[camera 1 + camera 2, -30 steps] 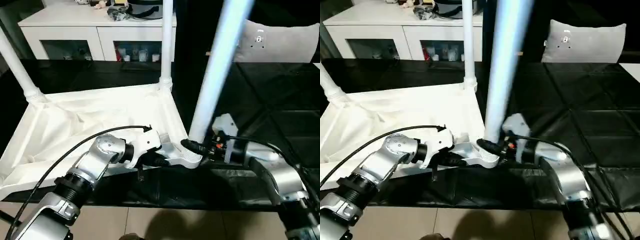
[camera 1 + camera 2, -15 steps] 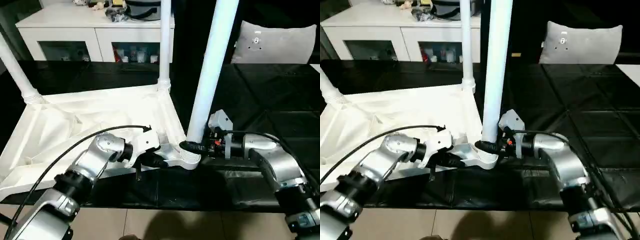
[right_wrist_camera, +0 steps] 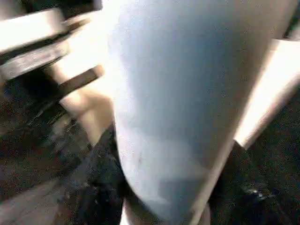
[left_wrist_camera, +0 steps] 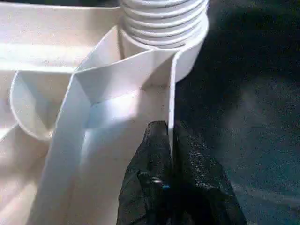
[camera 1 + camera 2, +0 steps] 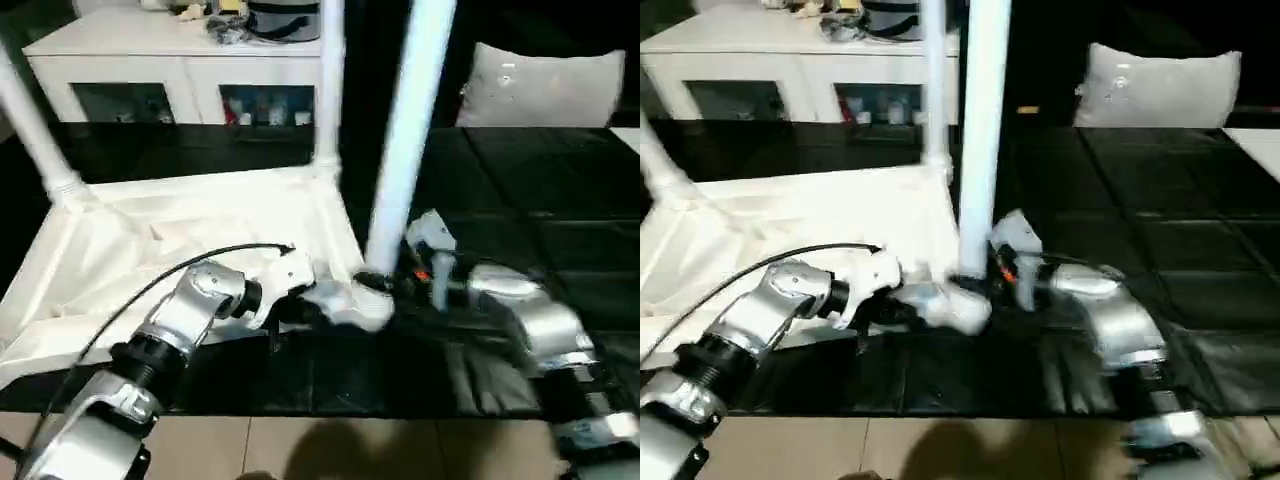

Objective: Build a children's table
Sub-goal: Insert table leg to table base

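Note:
The children's table lies upside down on the black mat, its white ribbed top [image 5: 130, 250] facing up. Two legs stand in the far corner sockets, one at the left [image 5: 35, 120] and one at the right [image 5: 330, 90]. A third leg [image 5: 405, 140] rises from the near right corner socket [image 4: 161, 18], leaning slightly right. My right gripper [image 5: 383, 283] is shut around this leg just above its base, and its dark fingers [image 3: 96, 187] wrap the leg [image 3: 173, 93]. My left gripper [image 4: 169, 133] is shut on the top's thin rim wall [image 4: 171, 84] just beside that socket.
A white low cabinet with glass doors [image 5: 190, 70] stands at the back with clutter on top. A grey pillow [image 5: 545, 85] lies at the back right on the black mat [image 5: 520, 200]. Light floor tiles [image 5: 300, 450] show at the near edge.
The near right leg has swung from a clear rightward lean to a slighter one, with my right gripper staying on its base. My left gripper has kept its pinch on the rim.

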